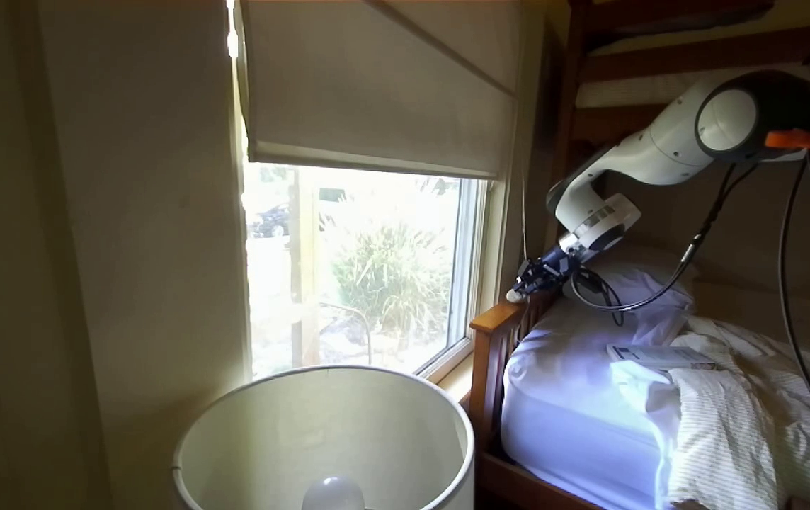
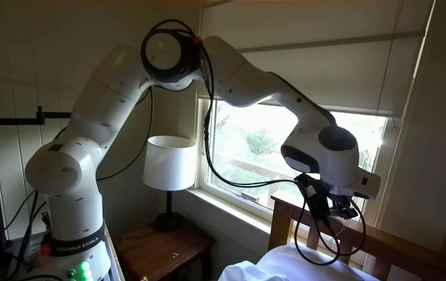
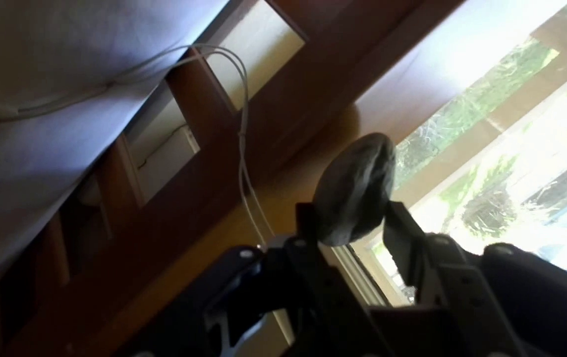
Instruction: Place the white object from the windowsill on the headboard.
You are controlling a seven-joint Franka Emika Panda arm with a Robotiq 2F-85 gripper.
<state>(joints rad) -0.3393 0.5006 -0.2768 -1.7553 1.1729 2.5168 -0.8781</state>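
A white object (image 3: 355, 183), stone-like and rounded, sits pinched between the fingers (image 3: 405, 238) of my gripper (image 3: 352, 215) at the top of the headboard (image 2: 386, 242); whether it touches the wood I cannot tell. I judge the pick-up from the windowsill (image 2: 227, 207) done, with setting-down and release left; the object looks mottled grey in the wrist view's shade; the headboard is smooth orange-brown timber, its slats (image 3: 201, 101) straight; the white sheet (image 1: 575, 361) beyond is softly creased.
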